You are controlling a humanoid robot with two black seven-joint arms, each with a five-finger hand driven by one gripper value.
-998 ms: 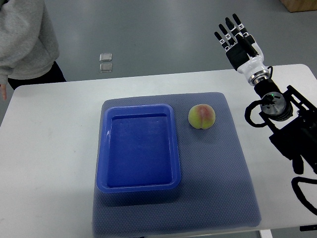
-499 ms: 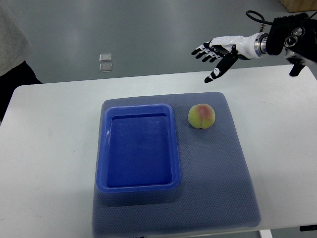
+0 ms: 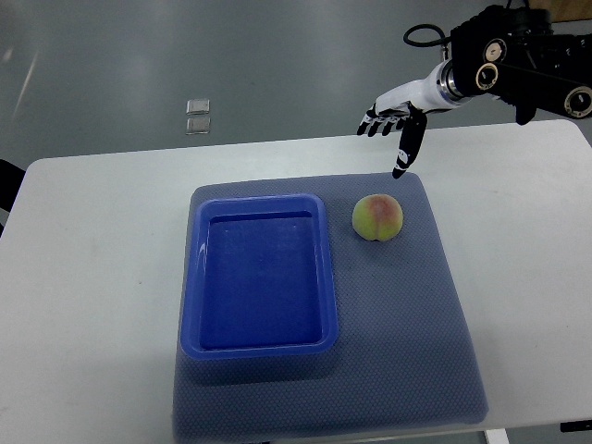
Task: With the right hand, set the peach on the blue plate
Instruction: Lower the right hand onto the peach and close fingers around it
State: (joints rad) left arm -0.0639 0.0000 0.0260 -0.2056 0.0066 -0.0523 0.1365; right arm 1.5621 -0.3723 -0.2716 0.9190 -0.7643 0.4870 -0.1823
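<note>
I am working at a white table (image 3: 92, 277) with rounded corners, set on a grey floor (image 3: 277, 55) that gleams a little; two small pale squares (image 3: 197, 116) lie on the floor just past the far edge of the table. A blue-grey mat (image 3: 416, 351) with a fine dotted weave covers the middle of the table. The peach (image 3: 377, 216) sits on that mat, toward its far right part, just beside the right wall of the blue plate (image 3: 190, 277) but not touching it. The peach is nearly round, so I can name no long axis; its crease shows as a small notch at the near edge, and a reddish blush runs over its yellow-green top. The blue plate is really a rectangular tray with a raised rim, its long side running away from me, and there is nothing in it. My right hand (image 3: 393, 116) comes in from the upper right, hanging over the far edge of the mat, beyond the peach and apart from it. Its fingers are spread and relaxed, holding nothing, with the thumb (image 3: 404, 153) pointing down toward the mat.
</note>
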